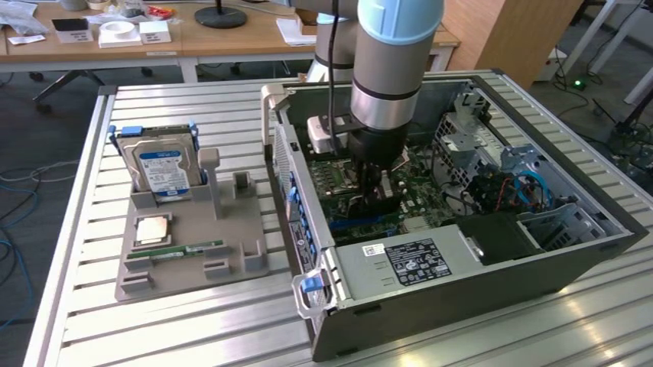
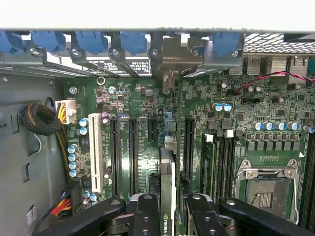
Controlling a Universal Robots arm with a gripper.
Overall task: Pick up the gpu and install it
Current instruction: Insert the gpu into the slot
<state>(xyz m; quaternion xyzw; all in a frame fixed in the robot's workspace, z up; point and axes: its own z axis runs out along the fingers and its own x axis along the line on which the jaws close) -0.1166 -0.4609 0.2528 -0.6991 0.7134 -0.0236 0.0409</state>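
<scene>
Gripper (image 2: 168,209): I've got it pinched on the gpu (image 2: 167,191), card edge-on between the fingers.
Gpu: hanging upright over the motherboard (image 2: 147,105) slots, lined up for seating, I'd say.
Case (image 1: 571,252): lying open, giving me access.

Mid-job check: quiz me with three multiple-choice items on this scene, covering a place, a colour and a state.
1. Where is the hand?
A. Over the grey tray
B. Inside the open computer case
C. Above the wooden desk

2. What colour is the hard drive's label?
A. Red
B. Yellow
C. Blue and white

3. What state is the graphics card in?
A. Held edge-on in the hand
B. Lying in the tray
C. Flat on the table

Answers:
1 B: the hand is over the motherboard inside the computer case.
2 C: the hard drive stands in the tray.
3 A: the graphics card sits between the fingers, above the slots.
</scene>
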